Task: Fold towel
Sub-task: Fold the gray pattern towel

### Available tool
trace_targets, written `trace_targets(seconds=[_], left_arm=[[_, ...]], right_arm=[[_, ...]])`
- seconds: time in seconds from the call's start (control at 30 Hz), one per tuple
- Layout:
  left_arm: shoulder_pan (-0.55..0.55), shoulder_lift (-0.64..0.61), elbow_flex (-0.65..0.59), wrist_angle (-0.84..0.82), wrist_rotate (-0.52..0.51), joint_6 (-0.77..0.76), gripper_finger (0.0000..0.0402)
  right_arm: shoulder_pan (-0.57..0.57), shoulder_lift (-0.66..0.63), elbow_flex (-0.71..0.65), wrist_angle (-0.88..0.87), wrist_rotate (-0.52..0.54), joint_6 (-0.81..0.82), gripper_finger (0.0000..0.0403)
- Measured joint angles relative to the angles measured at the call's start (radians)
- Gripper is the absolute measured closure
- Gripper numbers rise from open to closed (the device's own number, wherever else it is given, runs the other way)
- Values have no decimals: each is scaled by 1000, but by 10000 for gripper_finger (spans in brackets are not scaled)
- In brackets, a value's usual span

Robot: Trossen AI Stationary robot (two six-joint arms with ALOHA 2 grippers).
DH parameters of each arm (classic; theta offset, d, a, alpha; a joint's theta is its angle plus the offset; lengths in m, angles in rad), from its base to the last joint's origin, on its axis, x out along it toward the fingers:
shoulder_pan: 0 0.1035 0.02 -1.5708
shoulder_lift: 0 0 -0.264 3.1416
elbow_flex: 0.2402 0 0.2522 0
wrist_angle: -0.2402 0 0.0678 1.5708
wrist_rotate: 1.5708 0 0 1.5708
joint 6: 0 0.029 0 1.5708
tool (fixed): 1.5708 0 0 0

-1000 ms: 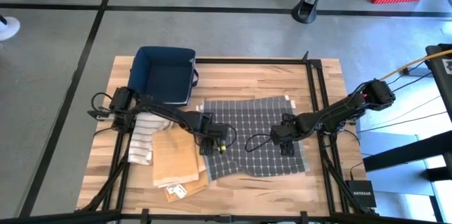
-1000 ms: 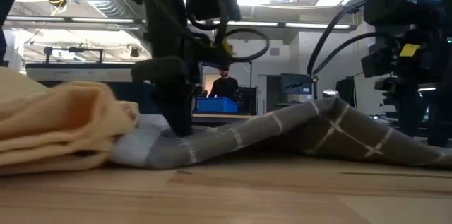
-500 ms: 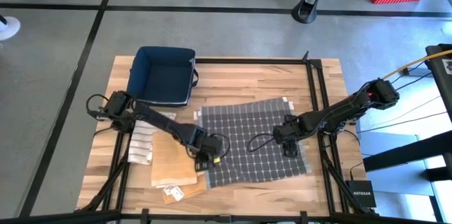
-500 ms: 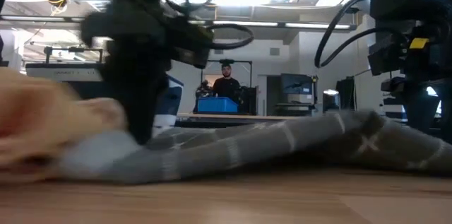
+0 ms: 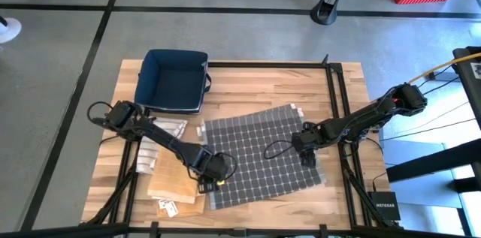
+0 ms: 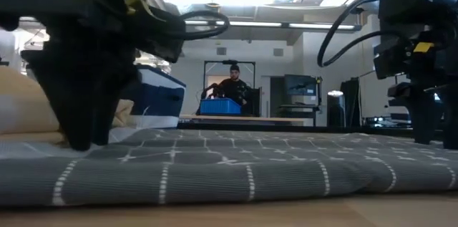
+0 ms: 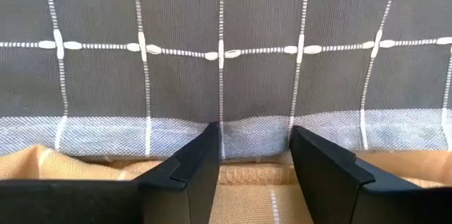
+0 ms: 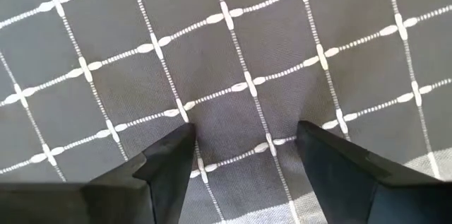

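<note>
Near edge of the table [image 5: 255, 212]: a small white tag [image 5: 166, 206] lies by the front-left corner, next to a tan cloth [image 5: 174, 182] stacked on the left side.

Grey checked towel [image 5: 259, 152] lies spread flat mid-table, turned at a slant, its left-front edge overlapping the tan cloth.

Left gripper [image 5: 213, 169] sits low at that left-front edge, arm stretched diagonally fwd from its base at the table's left. In the wrist view its fingers [image 7: 185, 171] stand moderately apart, tips down at the towel's pale hem where it meets the tan cloth; nothing clamped between them, as far as that view shows.

Right gripper [image 5: 307, 144] is over the towel's right edge, arm reaching in from the right, elbow bent. Its fingers [image 8: 169, 157] are spread wide just above the weave, holding nothing.

Behind the left arm a striped cloth [image 5: 154, 142] lies beside the tan one. Farther back, a dark blue bin [image 5: 175, 80] sits at the rear-left corner.

Beyond the table, low view shows a person [image 6: 230, 88] behind a blue crate [image 6: 220, 106].
</note>
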Motion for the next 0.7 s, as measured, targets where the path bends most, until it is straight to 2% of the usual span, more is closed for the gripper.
trace_targets(seconds=[0.1,0.23,0.5,0.7], left_arm=[[-15,-1,0,0,-8,-11,235],[-18,-26,36,-18,-21,6,235],[23,-106,55,37,-198,55,235],[86,-82,27,114,-182,19,218]], right_arm=[[0,-1,4,-7,-4,51,150],[0,-9,48,-83,-73,39,150],[0,-49,97,-77,-109,-117,150],[0,-52,56,-38,-95,-187,150]])
